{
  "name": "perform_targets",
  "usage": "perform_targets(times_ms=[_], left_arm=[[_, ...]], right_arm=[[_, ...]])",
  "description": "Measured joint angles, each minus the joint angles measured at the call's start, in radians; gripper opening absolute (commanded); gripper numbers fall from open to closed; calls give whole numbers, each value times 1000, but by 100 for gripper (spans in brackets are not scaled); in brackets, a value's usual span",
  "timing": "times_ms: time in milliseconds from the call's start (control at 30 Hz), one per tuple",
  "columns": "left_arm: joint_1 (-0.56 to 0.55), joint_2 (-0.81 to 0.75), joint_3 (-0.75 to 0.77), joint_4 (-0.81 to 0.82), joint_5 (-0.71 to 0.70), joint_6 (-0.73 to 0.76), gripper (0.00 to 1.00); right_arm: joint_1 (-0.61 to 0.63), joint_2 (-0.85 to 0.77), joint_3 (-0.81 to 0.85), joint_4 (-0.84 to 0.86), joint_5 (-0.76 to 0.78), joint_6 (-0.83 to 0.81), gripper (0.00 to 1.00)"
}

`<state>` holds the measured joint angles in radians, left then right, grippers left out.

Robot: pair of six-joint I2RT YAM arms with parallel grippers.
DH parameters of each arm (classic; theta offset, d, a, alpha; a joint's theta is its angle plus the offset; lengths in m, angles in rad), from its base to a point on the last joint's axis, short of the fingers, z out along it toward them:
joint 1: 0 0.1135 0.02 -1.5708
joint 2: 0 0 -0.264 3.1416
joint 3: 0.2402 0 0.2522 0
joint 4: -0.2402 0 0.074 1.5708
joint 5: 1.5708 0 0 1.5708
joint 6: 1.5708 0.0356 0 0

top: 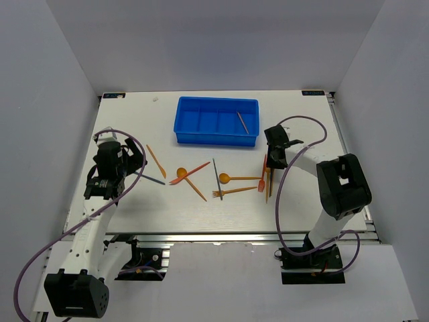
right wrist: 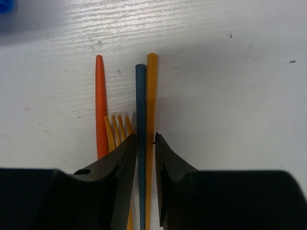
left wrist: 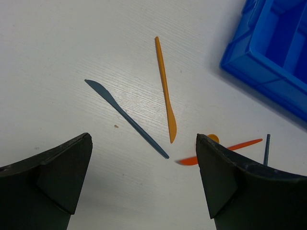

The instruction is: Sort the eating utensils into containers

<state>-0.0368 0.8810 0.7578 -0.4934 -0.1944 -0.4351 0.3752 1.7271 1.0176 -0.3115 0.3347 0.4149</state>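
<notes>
One stick (top: pixel 242 122) lies in the tray (top: pixel 214 140), rightmost compartment.

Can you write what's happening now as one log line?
left gripper: open by dark blue knife | right gripper: part open around dark blue and orange sticks | blue tray: one thin stick

White arm links (top: pixel 92 227), black joint housings (top: pixel 342 184), looping purple cables (top: pixel 277 208), matte black wedge-shaped tool fingers (left wrist: pixel 57 177)

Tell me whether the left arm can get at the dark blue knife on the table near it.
Probably yes: the left hand hangs open over the dark blue knife, nothing covers it, though an orange knife lies close beside one end.
</notes>
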Motion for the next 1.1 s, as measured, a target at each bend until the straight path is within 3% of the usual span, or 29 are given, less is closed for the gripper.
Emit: perform_targets(times_ms=[1100], left_arm=[[0,17,0,0,0,0,98]], right_arm=[[-58,42,18,58,-50,-29,18]])
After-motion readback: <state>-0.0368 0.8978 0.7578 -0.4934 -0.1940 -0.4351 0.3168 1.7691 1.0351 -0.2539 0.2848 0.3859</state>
